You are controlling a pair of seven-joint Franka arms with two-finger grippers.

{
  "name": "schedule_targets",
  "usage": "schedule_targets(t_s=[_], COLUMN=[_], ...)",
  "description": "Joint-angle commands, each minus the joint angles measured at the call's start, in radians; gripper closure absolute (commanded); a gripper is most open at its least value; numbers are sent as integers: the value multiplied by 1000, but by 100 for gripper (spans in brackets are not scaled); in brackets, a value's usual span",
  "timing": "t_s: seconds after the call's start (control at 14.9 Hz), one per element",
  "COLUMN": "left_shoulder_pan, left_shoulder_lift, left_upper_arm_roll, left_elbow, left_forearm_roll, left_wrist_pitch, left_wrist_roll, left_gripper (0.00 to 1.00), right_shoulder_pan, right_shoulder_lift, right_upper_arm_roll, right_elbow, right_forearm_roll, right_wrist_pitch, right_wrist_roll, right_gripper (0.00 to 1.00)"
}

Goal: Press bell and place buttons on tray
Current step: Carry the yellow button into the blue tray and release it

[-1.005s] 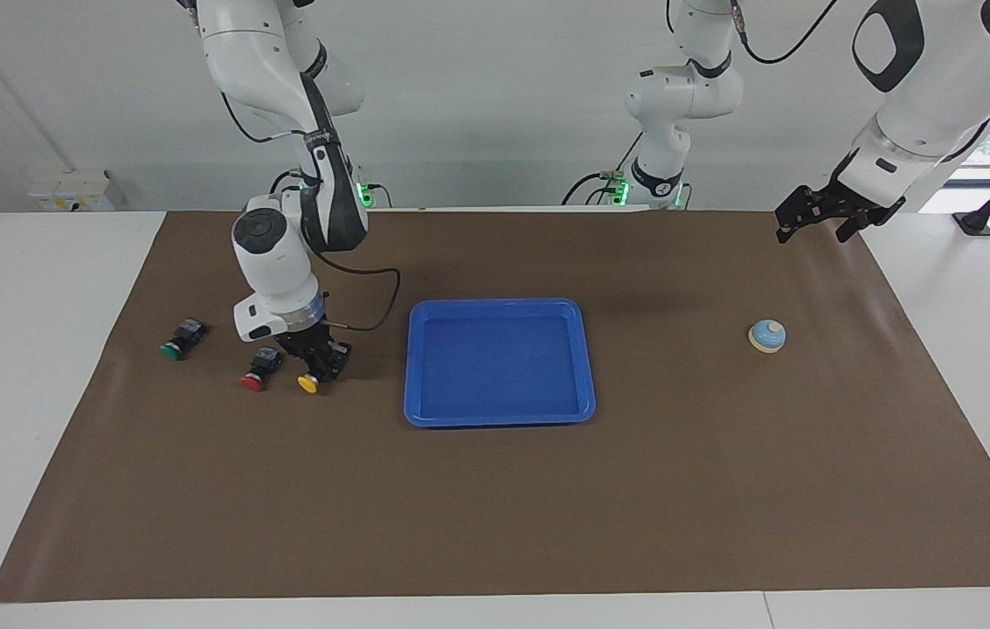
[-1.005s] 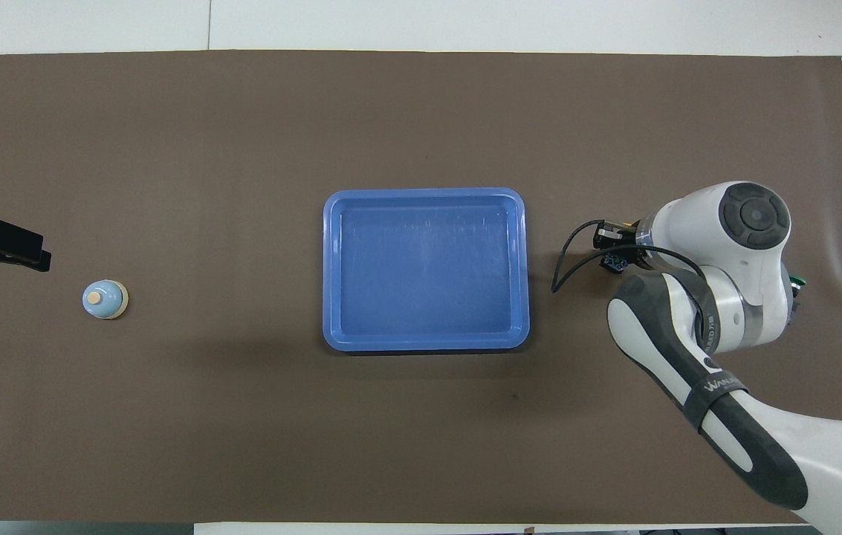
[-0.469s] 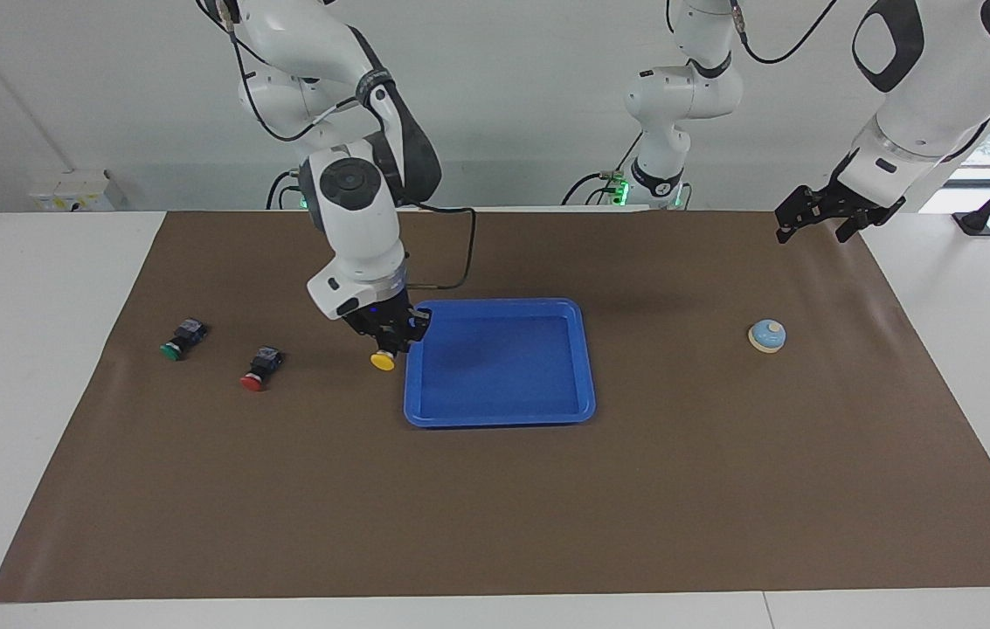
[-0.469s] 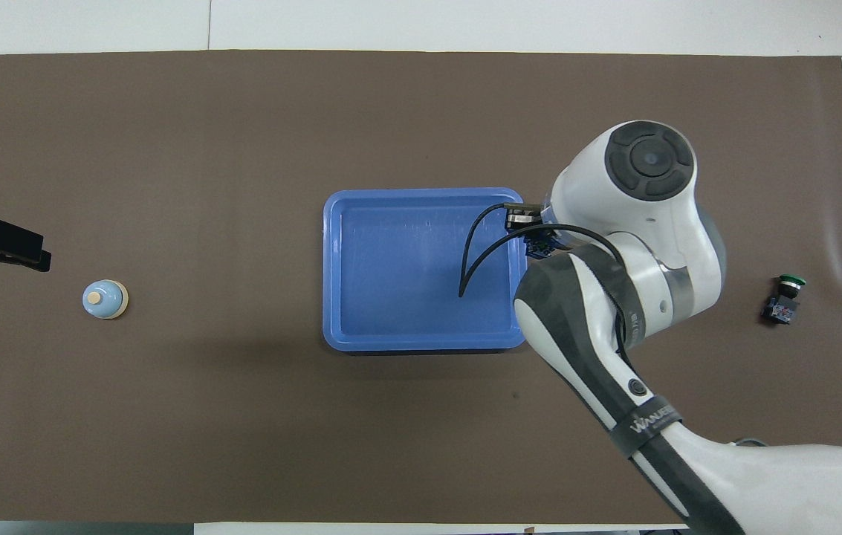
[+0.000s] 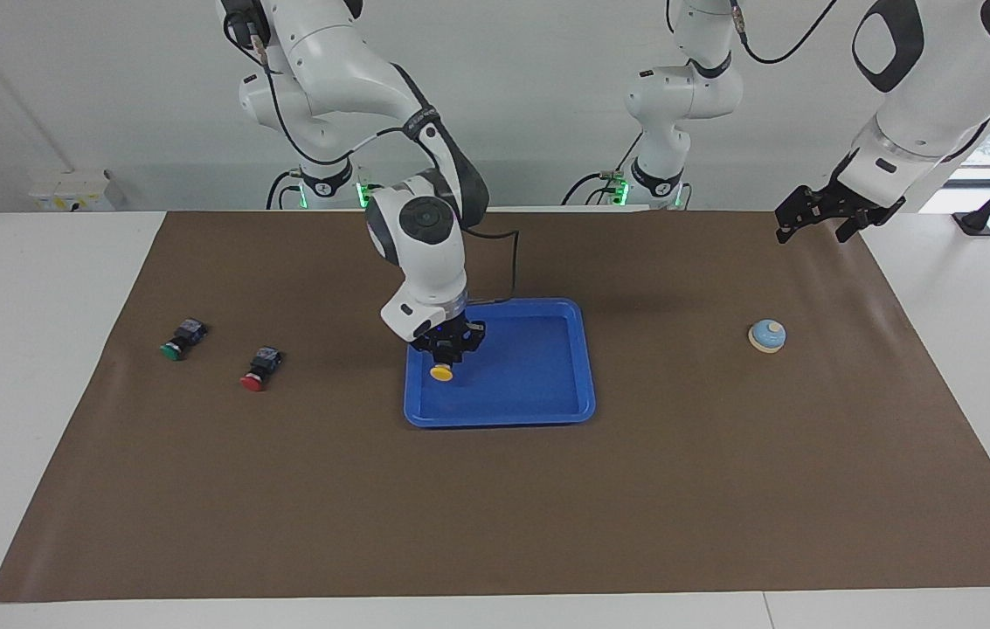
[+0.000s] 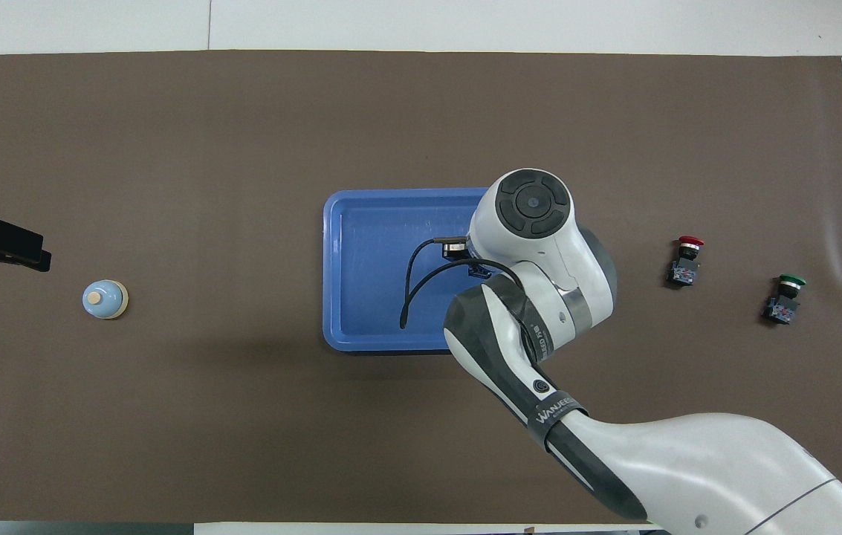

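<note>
My right gripper [image 5: 448, 348] hangs low over the blue tray [image 5: 538, 384], at the tray's end toward the right arm, and is shut on the yellow button [image 5: 440, 373], cap sideways. In the overhead view the arm's wrist hides that gripper and the yellow button above the tray [image 6: 368, 260]. The red button [image 5: 255, 376] [image 6: 685, 261] and the green button [image 5: 176, 343] [image 6: 783, 298] lie on the mat toward the right arm's end. The light-blue bell [image 5: 766, 335] [image 6: 105, 299] sits toward the left arm's end. My left gripper [image 5: 816, 220] [image 6: 10, 250] waits open in the air beside the bell.
A brown mat [image 5: 495, 507] covers most of the white table. The left arm's base [image 5: 656, 188] stands at the robots' edge. A small black stand [image 5: 975, 223] sits off the mat at the left arm's end.
My right gripper lifted the yellow button from beside the red one and carried it sideways to over the tray. The left arm, bell and other buttons stayed put.
</note>
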Motion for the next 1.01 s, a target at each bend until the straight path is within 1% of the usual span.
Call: schedule_targets(t_s=[0.0, 0.13, 0.34, 0.4, 0.47, 0.6, 0.74, 0.94], left_shoulder_pan=[-4, -4, -4, -4, -4, -4, -4, -4], left_shoulder_lift=[-6, -6, -6, -6, -6, -6, -6, -6], left_upper_arm_roll=[5, 5, 5, 5, 5, 5, 5, 5], left_elbow=[-3, -3, -3, -3, -3, -3, -3, -3], left_forearm_roll=[-11, -11, -11, -11, -11, -11, -11, -11], left_wrist_pitch=[-10, -9, -9, -10, -10, -9, -10, -10], left_wrist_roll=[-10, -10, -10, -10, -10, -10, -10, -12], left_gripper=[0, 0, 0, 0, 0, 0, 0, 0], right_shoulder_pan=[-4, -4, 4, 4, 4, -4, -21, -100], right_shoulder_lift=[-12, -13, -15, -15, -15, -24, -51, -108], right_upper_arm_roll=[0, 0, 0, 0, 0, -2, -2, -5], right_elbow=[-68, -104, -105, -105, -104, -94, -79, -38], right_forearm_roll=[6, 6, 7, 7, 7, 7, 7, 7], right_wrist_pitch=[80, 123, 112, 111, 111, 82, 30, -93], right_wrist_roll=[-17, -14, 2, 11, 18, 29, 29, 14], right_gripper=[100, 100, 100, 64, 1, 0, 0, 0])
